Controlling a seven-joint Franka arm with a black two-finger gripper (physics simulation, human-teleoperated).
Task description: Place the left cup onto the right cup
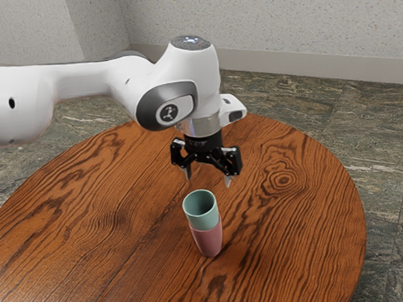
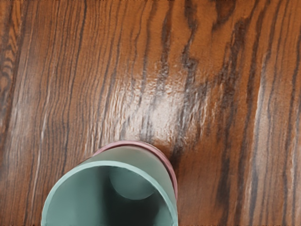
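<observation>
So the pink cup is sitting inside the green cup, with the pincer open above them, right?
Not quite: the green cup sits inside the pink cup, as the exterior view shows. The pincer is indeed open above them.

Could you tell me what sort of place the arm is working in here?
Probably a plain simulated indoor room: a round wooden table stands on a mottled stone floor, with a pale speckled wall and baseboard behind.

place: plain room | round wooden table (image 1: 89, 219); marbled floor (image 1: 378, 133) (pale wall (image 1: 282, 16))
</observation>
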